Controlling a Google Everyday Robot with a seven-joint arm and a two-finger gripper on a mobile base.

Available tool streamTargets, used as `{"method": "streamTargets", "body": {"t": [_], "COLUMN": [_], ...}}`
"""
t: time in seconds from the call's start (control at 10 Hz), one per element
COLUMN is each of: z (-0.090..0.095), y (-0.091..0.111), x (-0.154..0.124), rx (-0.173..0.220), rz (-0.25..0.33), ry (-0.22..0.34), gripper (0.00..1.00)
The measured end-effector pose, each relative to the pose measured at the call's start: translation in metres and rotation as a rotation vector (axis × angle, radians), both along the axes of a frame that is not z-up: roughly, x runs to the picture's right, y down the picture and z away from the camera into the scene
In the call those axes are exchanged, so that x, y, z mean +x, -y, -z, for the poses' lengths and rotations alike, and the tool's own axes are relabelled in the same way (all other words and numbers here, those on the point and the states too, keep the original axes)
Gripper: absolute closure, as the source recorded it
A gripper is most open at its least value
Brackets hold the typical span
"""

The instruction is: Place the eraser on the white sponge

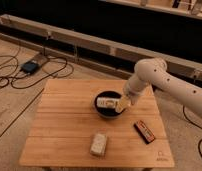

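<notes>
Wooden slat table [64, 125] on a bare concrete floor [11, 107]. Black cables [9, 75] loop on the floor to the left, by a small dark box [30, 66]. Pale low ledge [89, 42] behind, dark wall panels [109, 20] above. Warm, dim light.

a wooden slatted table [64, 117] fills the lower middle of the frame. the gripper [125, 103] hangs at the right rim of a black bowl [107, 111] near the centre, beside a white rectangular item [107, 103] in the bowl. the eraser [144, 131] lies lower right, the white sponge [98, 144] lower centre, well apart. cables [14, 75] trail on the floor at left.
</notes>
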State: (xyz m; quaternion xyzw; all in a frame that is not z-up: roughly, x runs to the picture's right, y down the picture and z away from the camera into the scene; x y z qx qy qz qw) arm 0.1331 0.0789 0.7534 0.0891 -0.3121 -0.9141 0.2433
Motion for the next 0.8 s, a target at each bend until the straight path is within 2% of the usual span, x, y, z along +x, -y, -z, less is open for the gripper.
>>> {"method": "streamTargets", "body": {"t": [0.3,0.5,0.8], "z": [0.014,0.014,0.006], "y": [-0.04,-0.061,-0.102], "x": [0.035,0.052,0.078], "rx": [-0.017,-0.022,-0.062], "rz": [-0.069,-0.113,-0.163], "ry": [-0.102,-0.148,-0.223], "gripper": [0.2,0.2,0.2]}}
